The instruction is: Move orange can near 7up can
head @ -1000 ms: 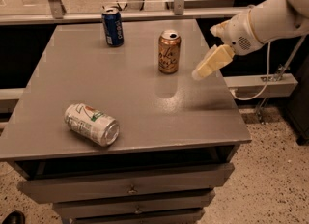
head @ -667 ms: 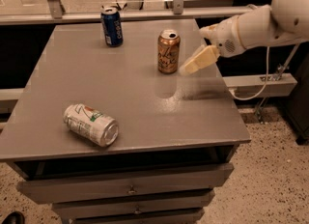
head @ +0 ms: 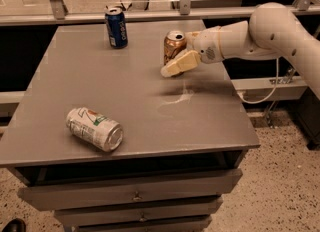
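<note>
I am viewing a grey table top (head: pixel 210 121) on a cabinet with stacked drawers (head: pixel 135 192). All drawers are sitting pushed in, so their contents are hidden.

Surroundings:
- A dark blue can (head: pixel 116 27) is standing upright near the far edge, left of centre and well apart from the other two cans.
- A pale smear (head: pixel 175 98) is showing on the surface towards the right of centre.
- A metal rail (head: pixel 150 13) is running behind the far edge.
- A light cable (head: pixel 272 83) is hanging off the right side, below the arm.

Between the two task cans I am seeing only open grey surface. The dark blue can is standing off that line, further back.

Task items:
- The orange can (head: pixel 174 45) is standing upright in the far right part of the table, its silver top facing up.
- The 7up can (head: pixel 94 129) is lying on its side near the front left corner, one end turning towards the front right. It is well apart from the orange can.

The white arm (head: pixel 260 31) is reaching in from the right. The gripper (head: pixel 178 62) is sitting right at the orange can: its cream tip is crossing in front of the can's lower half and angling down to the left. The can is hiding the gripper's other side, so I cannot tell whether it is gripping the can or merely sitting against it.
</note>
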Robot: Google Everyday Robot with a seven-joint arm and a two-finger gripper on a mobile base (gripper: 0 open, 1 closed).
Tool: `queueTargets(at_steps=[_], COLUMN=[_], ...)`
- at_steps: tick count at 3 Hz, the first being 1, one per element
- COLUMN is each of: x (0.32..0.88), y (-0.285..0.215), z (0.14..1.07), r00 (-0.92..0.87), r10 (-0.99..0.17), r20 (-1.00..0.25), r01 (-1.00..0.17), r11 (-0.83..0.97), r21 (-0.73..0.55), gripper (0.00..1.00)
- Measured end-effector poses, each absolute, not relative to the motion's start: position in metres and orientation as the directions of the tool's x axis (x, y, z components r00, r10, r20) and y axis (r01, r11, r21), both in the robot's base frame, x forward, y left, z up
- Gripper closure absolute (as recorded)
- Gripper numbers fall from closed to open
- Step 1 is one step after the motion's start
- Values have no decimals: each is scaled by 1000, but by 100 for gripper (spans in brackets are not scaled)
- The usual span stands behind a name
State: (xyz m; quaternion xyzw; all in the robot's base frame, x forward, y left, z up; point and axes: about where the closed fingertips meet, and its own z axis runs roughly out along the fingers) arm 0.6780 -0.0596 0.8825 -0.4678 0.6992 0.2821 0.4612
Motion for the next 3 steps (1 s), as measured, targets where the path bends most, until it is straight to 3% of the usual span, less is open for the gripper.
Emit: queueTargets(at_steps=[1,3], x=[684,681], y=[-47,-56], z=[879,900], r00=[-125,-94], r10=[-356,-307], r20=[-926,-947], r01=[-916,-917], r11=[399,397], r21=[-29,-38], gripper=[12,58])
